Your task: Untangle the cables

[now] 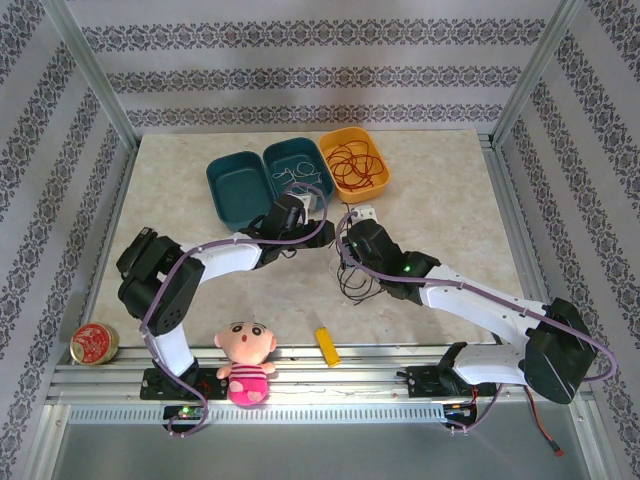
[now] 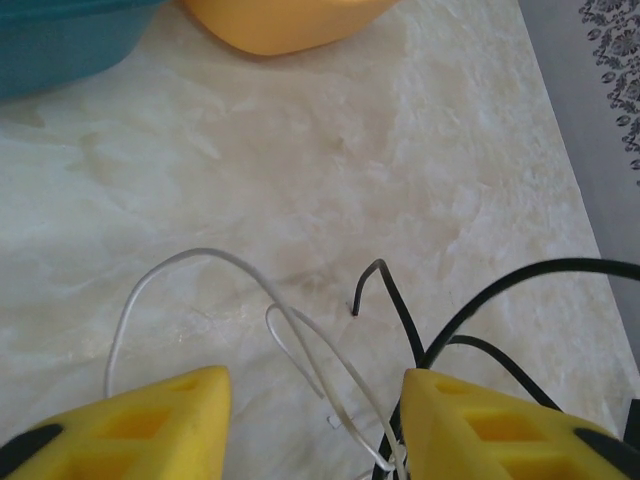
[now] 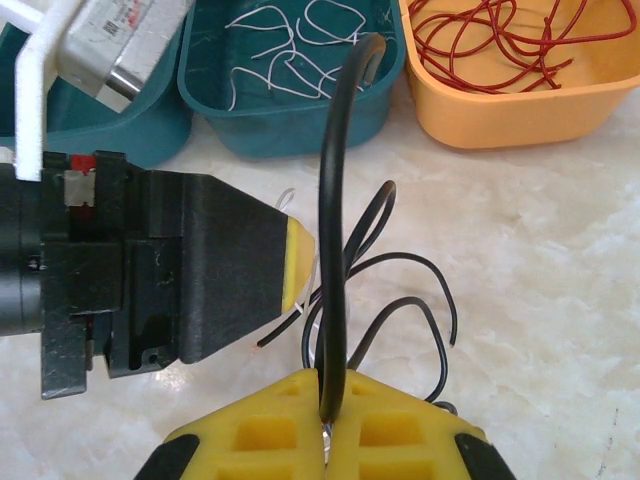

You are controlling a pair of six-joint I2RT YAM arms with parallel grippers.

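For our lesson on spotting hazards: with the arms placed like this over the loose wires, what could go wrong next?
1. The left end effector straddles a white wire, but black strands lie beside one finger; closing might pinch both.
2. The right end effector clamps a black cable that runs through that tangle; pulling could tighten it.

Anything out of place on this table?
A plush doll, a round tin and a small yellow object lie along the near edge, unrelated to the cables.
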